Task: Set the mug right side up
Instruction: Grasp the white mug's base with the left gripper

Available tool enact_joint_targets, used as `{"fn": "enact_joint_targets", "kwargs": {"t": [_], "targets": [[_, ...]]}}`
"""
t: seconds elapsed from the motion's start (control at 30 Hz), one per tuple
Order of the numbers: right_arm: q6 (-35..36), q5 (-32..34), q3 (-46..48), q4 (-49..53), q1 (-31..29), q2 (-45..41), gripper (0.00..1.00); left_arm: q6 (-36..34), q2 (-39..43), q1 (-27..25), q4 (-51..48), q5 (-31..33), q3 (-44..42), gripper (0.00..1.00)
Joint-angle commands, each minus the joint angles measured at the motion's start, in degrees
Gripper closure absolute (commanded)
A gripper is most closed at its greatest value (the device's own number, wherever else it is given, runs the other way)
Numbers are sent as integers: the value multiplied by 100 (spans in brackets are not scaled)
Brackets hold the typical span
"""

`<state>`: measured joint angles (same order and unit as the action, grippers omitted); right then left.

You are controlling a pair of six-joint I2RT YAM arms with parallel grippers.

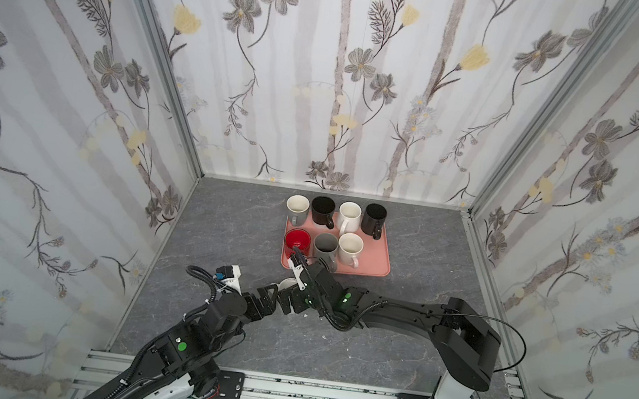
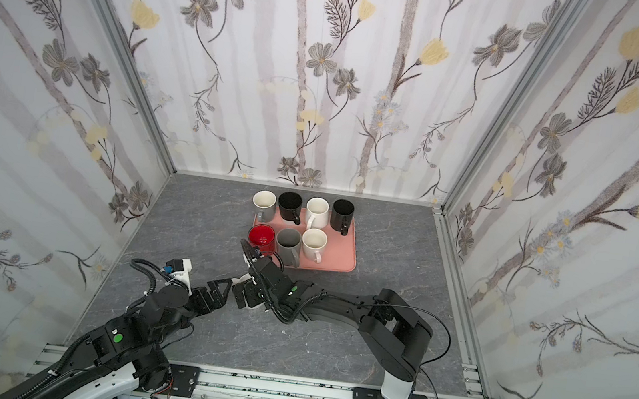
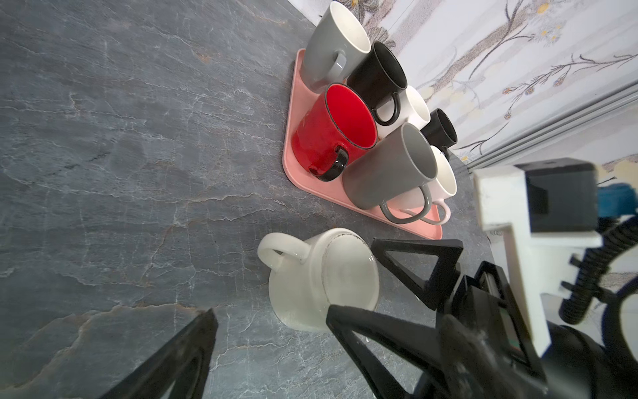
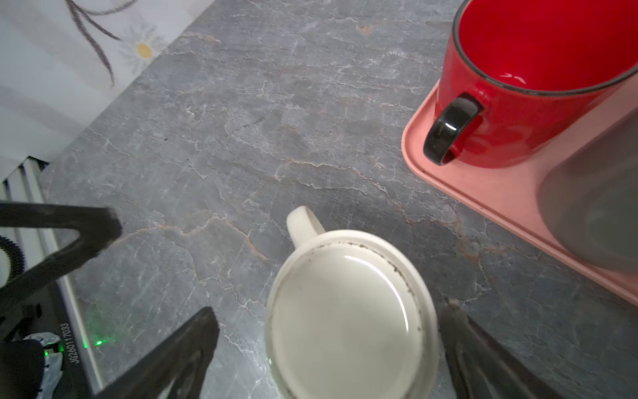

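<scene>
A white mug (image 4: 348, 317) stands upside down on the grey table, base up, just in front of the pink tray. It also shows in the left wrist view as the white mug (image 3: 321, 279), and in a top view only a sliver of the mug (image 1: 286, 284) is visible under the arms. My right gripper (image 4: 329, 312) hangs over it, open, one finger on each side and neither touching. My left gripper (image 3: 271, 312) is open beside the mug, higher up and clear of its wall. In both top views the left gripper (image 1: 270, 291) and right gripper (image 1: 290, 299) meet there.
The pink tray (image 1: 377, 258) carries several upright mugs, among them a red mug (image 1: 297, 241) and a grey mug (image 1: 326, 247) at its near edge, close to my right wrist. Patterned walls enclose the table on three sides.
</scene>
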<state>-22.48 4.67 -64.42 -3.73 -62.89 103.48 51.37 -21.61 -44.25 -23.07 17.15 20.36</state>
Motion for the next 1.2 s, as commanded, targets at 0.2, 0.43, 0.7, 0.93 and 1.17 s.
{"fn": "enact_joint_targets", "kwargs": {"t": [0.2, 0.43, 0.7, 0.93, 1.17], "targets": [[347, 380, -352, 405, -4, 410, 3, 31, 42, 17, -67, 71, -63, 0], [744, 131, 108, 186, 14, 189, 18, -117, -50, 14, 90, -88, -80, 0], [937, -79, 756, 65, 136, -254, 28, -305, -537, 13, 479, -347, -50, 0], [1123, -342, 1617, 73, 189, -1083, 29, -743, -1170, 21, 1136, -1002, -115, 0], [712, -202, 2292, 32, 192, -1650, 5, -997, -1994, 20, 1531, -1157, -12, 3]]}}
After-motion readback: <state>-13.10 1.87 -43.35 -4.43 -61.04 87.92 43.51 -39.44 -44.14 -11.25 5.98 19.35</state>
